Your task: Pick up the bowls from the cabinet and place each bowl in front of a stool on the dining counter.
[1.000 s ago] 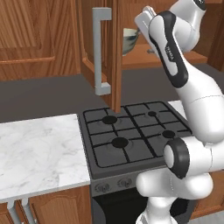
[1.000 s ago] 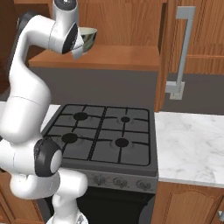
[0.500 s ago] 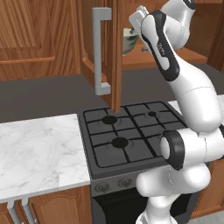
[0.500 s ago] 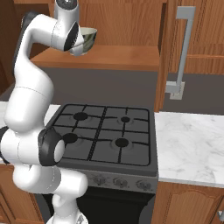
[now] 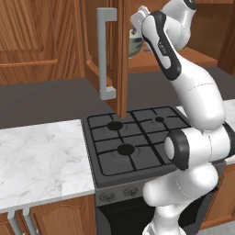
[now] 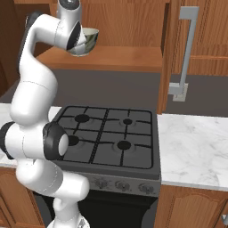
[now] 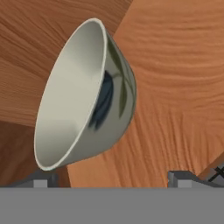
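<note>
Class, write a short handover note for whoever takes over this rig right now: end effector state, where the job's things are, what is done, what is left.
End effector: open, holding nothing, up at the cabinet shelf, fingers still short of the cream bowl.
Cream bowl: on the shelf, not yet gripped.
Cabinet door: open, above the stove.
Under way: reach to the bowl.
Left: grip it, carry it to the dining counter, then the other bowl.

No writing, label, brand, number or sign can be read on anything in these pictures.
</note>
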Motion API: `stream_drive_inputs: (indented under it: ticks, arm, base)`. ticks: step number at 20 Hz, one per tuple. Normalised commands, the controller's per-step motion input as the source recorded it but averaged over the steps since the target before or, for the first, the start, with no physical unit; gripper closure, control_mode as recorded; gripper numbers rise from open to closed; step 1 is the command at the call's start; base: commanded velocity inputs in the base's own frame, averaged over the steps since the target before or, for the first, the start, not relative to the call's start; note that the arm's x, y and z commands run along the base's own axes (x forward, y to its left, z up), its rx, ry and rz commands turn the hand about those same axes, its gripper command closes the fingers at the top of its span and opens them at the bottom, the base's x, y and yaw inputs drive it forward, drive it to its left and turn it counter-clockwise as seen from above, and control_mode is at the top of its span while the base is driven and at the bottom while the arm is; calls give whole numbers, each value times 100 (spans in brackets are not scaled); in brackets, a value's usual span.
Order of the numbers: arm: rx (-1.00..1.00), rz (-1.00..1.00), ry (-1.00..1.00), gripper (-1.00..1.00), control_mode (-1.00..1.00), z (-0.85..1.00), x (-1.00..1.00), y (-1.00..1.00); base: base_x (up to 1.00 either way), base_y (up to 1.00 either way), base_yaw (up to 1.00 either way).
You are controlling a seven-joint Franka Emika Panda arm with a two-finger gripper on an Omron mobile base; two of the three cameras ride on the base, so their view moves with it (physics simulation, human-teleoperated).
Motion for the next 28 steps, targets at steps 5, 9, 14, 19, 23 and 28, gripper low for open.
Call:
stream_drive_inputs:
  ticks: [5,9,14,19,23,28]
  arm:
    - [0,0,0,-100,-100,0,25,6]
    - [0,0,0,-100,-100,0,20,3]
    - [0,0,1,-100,-100,0,20,6]
    - [0,0,4,-100,-100,-1,15,6]
    - [0,0,3,-100,-100,-8,15,6]
    - [0,0,3,-100,-100,-11,12,7]
  base:
    - [0,0,0]
    - [0,0,0]
    - [0,0,0]
    - [0,0,0]
    - [0,0,0]
    - [0,0,0]
